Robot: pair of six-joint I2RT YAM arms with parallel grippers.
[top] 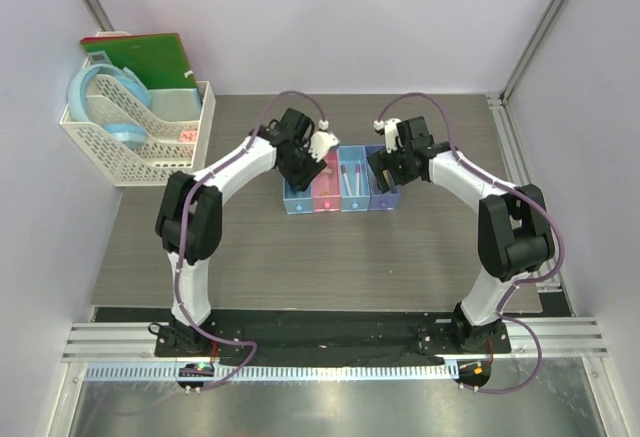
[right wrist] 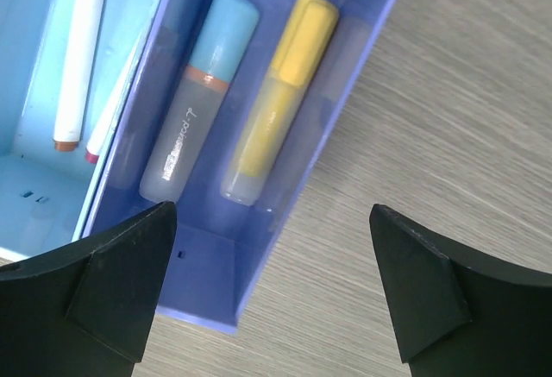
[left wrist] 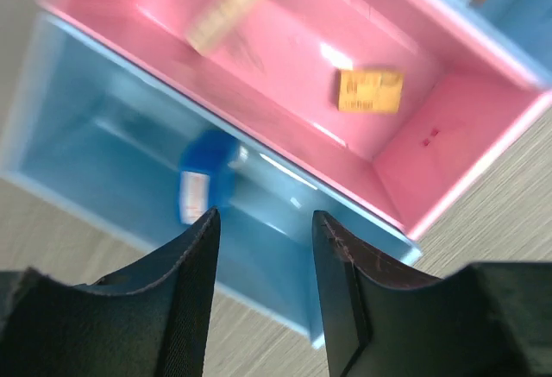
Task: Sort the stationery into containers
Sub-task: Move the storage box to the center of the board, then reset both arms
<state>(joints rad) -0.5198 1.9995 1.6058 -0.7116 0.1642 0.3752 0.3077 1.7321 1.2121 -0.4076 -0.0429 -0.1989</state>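
Top external view: four joined bins stood in a row mid-table (top: 300,257): blue bin (top: 293,205), pink bin (top: 326,205), light blue bin (top: 352,204), purple bin (top: 386,201). The left gripper (top: 302,173) hung over the blue and pink end, the right gripper (top: 381,171) over the purple end. Finger spread could not be told from this angle. A white lattice basket (top: 150,162) sat at far left, well apart from the bins, holding a green book (top: 140,57) and pale blue rings (top: 100,97).

Left wrist view: both fingers were spread apart with nothing between them, pointing down at the blue bin's near wall. A small blue cube (left wrist: 207,179) with a white label lay inside the blue bin. The pink bin beside it held two erasers: a yellow-tan eraser (left wrist: 369,91) on the floor near one end, and a beige eraser (left wrist: 233,4), blurred, at the other end. They were apart from each other.

Right wrist view: the fingers were wide apart and empty, straddling the purple bin's near end. Inside lay a yellow marker (right wrist: 276,101) and a blue-capped marker (right wrist: 203,92), side by side lengthwise. In the light blue bin next door lay two white pens, a brown-tipped pen (right wrist: 82,58) and a pink-tipped pen (right wrist: 110,114) partly behind the shared wall.
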